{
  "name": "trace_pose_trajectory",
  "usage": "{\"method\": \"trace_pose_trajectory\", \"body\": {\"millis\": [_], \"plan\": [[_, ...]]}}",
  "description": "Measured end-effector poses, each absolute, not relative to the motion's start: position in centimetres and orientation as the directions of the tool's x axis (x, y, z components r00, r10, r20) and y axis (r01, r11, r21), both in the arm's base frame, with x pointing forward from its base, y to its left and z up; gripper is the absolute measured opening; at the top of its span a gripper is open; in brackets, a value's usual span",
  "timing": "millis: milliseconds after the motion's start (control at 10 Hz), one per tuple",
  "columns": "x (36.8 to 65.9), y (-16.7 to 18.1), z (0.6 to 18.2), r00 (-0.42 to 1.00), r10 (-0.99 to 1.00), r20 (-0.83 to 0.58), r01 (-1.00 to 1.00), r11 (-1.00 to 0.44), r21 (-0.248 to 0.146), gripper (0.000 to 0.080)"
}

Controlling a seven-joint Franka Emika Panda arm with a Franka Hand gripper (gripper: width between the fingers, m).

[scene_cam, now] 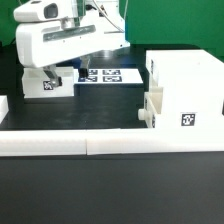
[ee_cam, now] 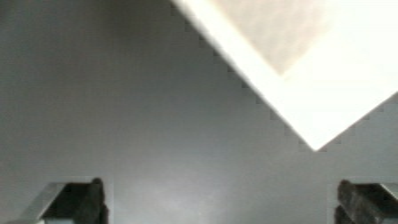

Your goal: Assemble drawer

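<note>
**Exterior and wrist views, one moment of the drawer assembly.** The Panda arm (scene_cam: 60, 40) reaches down at the exterior view's left. Its gripper (scene_cam: 42, 92) hangs low over the black table (scene_cam: 90, 108) by a white block with a square tag on it.

In the wrist view the gripper (ee_cam: 221, 205) is released. Its two fingers (ee_cam: 71, 203) stand at opposite edges of the picture with only bare dark table between them, and they hold nothing. Ahead of the fingertips, a pointed white corner (ee_cam: 302, 60) of some flat piece enters the wrist view. It is clear of both fingers, and which piece it belongs to cannot be told.

The marker board (scene_cam: 105, 74) lies flat just beside the gripper, on the side towards the exterior view's right. Its printed tags face up.

The drawer housing (scene_cam: 188, 90) is a tall white box with a tag on its near face. It stands well apart from the gripper, beyond the marker board at the exterior view's right.

A small tray (scene_cam: 152, 105) sits against the side of the housing that faces the gripper, with its knob (scene_cam: 141, 117) pointing towards the gripper. Whether the tray is seated in the housing cannot be told.

The long low border wall (scene_cam: 100, 143) runs across the table in front of the gripper and the housing, touching neither.
</note>
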State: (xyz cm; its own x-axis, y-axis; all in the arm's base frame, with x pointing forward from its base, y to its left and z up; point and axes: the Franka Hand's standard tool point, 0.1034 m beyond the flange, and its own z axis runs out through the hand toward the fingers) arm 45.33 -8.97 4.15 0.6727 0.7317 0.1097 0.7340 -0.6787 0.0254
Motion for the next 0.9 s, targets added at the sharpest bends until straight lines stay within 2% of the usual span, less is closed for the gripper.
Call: {"method": "trace_pose_trajectory", "body": {"millis": [100, 600, 700, 900], "plan": [[44.8, -9.1, 4.8, 0.758, 0.642, 0.115, 0.643, -0.765, 0.026, 0.0649], [44.8, -9.0, 4.7, 0.894, 0.433, 0.117, 0.437, -0.899, -0.009, 0.0649], [44.5, -9.3, 4.8, 0.938, 0.325, 0.119, 0.329, -0.944, -0.015, 0.0649], [43.1, -9.1, 5.9, 0.957, 0.267, 0.116, 0.271, -0.963, -0.012, 0.0649]]}}
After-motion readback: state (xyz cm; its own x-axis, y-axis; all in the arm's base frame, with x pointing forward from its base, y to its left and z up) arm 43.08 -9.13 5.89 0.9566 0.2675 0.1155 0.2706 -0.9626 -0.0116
